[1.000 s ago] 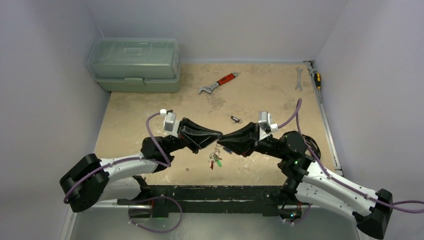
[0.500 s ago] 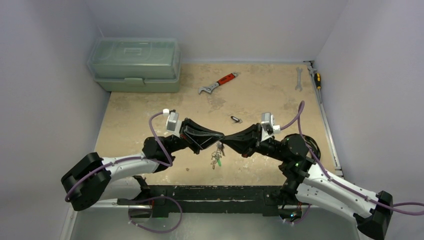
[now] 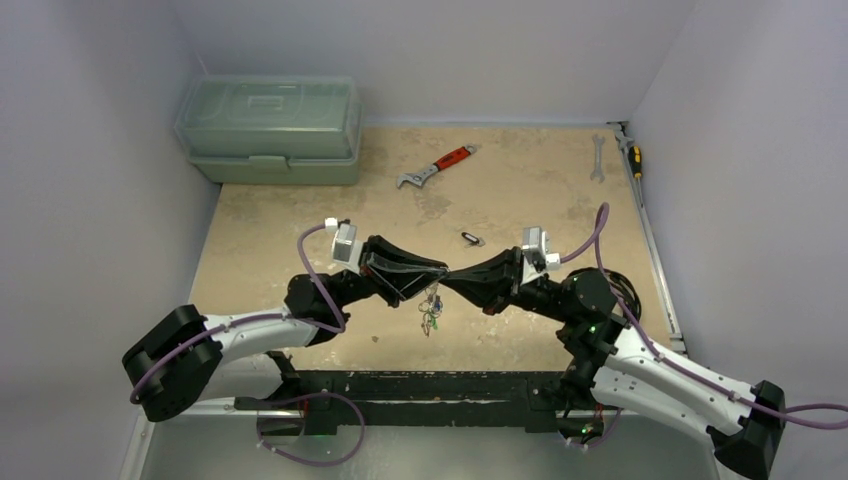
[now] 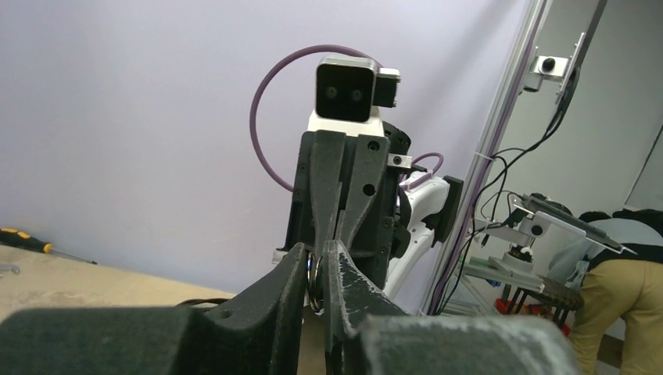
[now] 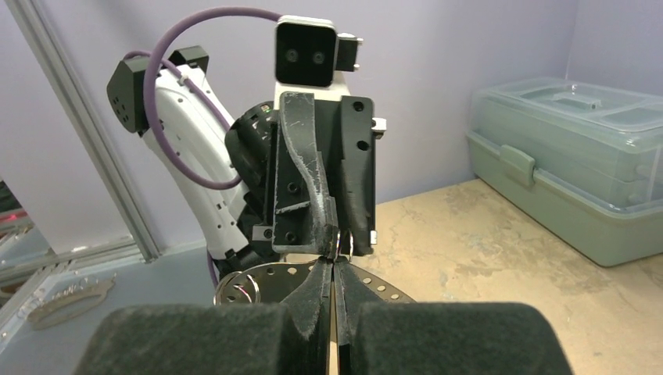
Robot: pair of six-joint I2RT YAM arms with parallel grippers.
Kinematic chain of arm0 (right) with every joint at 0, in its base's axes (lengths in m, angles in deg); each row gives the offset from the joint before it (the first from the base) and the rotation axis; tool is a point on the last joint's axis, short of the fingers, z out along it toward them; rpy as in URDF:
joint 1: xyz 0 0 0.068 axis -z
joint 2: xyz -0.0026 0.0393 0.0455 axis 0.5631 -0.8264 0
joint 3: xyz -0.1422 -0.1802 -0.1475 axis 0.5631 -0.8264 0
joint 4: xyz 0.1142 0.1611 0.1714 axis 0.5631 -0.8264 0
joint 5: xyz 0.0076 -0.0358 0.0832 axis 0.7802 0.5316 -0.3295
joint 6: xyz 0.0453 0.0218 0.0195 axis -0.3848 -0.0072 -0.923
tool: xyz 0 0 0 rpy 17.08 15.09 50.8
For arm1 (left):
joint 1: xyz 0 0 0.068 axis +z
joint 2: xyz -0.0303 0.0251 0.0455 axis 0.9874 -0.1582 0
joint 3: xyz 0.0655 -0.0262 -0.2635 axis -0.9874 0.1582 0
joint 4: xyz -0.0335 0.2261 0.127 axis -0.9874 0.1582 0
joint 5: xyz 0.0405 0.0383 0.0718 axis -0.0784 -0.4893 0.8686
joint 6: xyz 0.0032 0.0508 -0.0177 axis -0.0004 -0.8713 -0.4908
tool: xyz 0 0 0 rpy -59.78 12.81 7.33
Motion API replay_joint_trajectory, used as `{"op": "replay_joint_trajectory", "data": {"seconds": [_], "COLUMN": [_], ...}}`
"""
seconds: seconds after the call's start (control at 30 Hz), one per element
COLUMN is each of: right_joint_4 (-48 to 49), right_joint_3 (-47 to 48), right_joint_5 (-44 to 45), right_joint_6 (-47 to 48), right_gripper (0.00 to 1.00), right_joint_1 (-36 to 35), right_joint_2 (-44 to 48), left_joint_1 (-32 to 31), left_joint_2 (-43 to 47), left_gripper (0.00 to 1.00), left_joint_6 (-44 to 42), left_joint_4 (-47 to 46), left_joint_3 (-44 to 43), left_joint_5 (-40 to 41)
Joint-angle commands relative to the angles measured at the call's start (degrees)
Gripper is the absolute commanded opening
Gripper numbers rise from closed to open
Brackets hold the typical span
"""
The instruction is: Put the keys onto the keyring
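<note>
**Holdings, key-threading station – near to far**

- My left end effector point(image 3: 442, 271): fingers narrowed to a slit, with the keyring point(image 4: 313, 279) loose between them.
- My right end effector point(image 3: 451, 278): fingers closed, tip to tip with the left one. I cannot tell whether it grips anything.
- The keys point(image 3: 431, 309): a small bunch with coloured tags, hanging from the keyring just under the two meeting tips – above the tabletop point(image 3: 300, 230), not resting on it.
- A lone key point(image 3: 471, 238): dark tag, flat on the tabletop, beyond the tips.
- Red-handled wrench point(image 3: 436, 167): lying farther back, mid-tabletop.
- Plain spanner point(image 3: 597, 158) and yellow-handled screwdriver point(image 3: 634, 155): far right edge, near each other.
- Green toolbox point(image 3: 268, 125): lid shut, in the far left corner.
</note>
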Motion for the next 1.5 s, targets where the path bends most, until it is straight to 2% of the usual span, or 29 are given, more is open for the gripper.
{"op": "replay_joint_trajectory", "data": {"seconds": [0.0,0.13,0.47,0.57,0.7,0.9,1.0,1.17,1.3,1.4,1.47], "right_joint_4": [1.76,-1.94,-5.68,-9.45,-15.66,-26.47,-30.79,-37.52,-43.80,-47.06,-48.82], "right_joint_3": [2.15,2.94,3.30,4.52,6.90,10.66,13.16,17.88,21.02,22.45,23.47], "right_joint_5": [-2.60,-1.59,0.17,1.10,2.89,5.15,4.85,2.33,-0.47,-2.67,-4.26], "right_joint_6": [4.45,7.77,11.37,13.41,16.95,22.18,23.21,24.34,26.32,27.67,28.22], "right_gripper": [0.00,0.00,0.00,0.00,0.00,0.00,0.00,0.00,0.00,0.00,0.00], "right_joint_1": [-0.71,-0.72,-0.73,-0.68,-0.67,-0.72,-0.75,-0.75,-0.84,-0.92,-0.93], "right_joint_2": [1.60,1.72,1.28,1.38,1.78,2.08,1.93,0.59,-0.69,-0.77,-1.07], "left_joint_1": [0.41,0.42,0.42,0.42,0.42,0.43,0.46,0.48,0.42,0.42,0.43], "left_joint_2": [0.49,2.40,5.98,8.72,15.47,24.33,24.77,18.49,10.94,5.98,3.35], "left_gripper": [0.21,0.36,0.47,0.53,0.62,0.65,0.62,0.50,0.48,0.40,0.39], "left_joint_6": [-1.85,-2.96,-5.34,-7.35,-13.39,-30.65,-40.96,-54.88,-62.76,-67.19,-69.07], "left_joint_4": [-13.65,-12.15,-6.17,-1.48,15.74,54.49,77.03,105.49,121.04,126.77,128.75], "left_joint_3": [2.61,4.83,5.78,5.71,2.90,-9.02,-18.48,-37.65,-49.15,-53.85,-56.13], "left_joint_5": [4.42,5.72,6.43,6.94,6.30,4.29,1.31,-5.60,-12.02,-14.51,-15.84]}}
